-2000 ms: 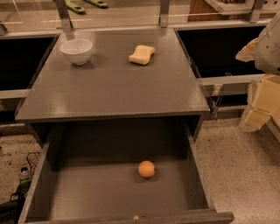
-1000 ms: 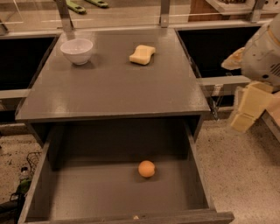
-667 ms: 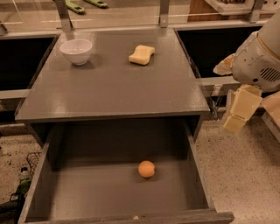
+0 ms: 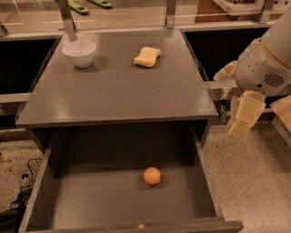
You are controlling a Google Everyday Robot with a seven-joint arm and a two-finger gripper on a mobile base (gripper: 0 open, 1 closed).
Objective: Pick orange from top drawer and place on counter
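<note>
The orange (image 4: 152, 175) lies on the bare bottom of the pulled-out top drawer (image 4: 72, 200), slightly right of its middle. The counter (image 4: 118, 86) spans the view above the drawer. My gripper (image 4: 262, 124) hangs at the right, beyond the counter's right edge and over the floor, well above and to the right of the orange. Its cream fingers (image 4: 245, 114) stand apart with nothing between them; both are within the frame.
A white bowl (image 4: 79, 53) stands at the counter's back left and a pale yellow sponge (image 4: 147, 56) at its back middle. A rail with metal posts (image 4: 170, 13) runs behind. Speckled floor (image 4: 254, 182) lies to the right of the drawer.
My arm and gripper have swung in from the right edge towards the counter's right side and a little lower. The orange, bowl and sponge have not moved.
</note>
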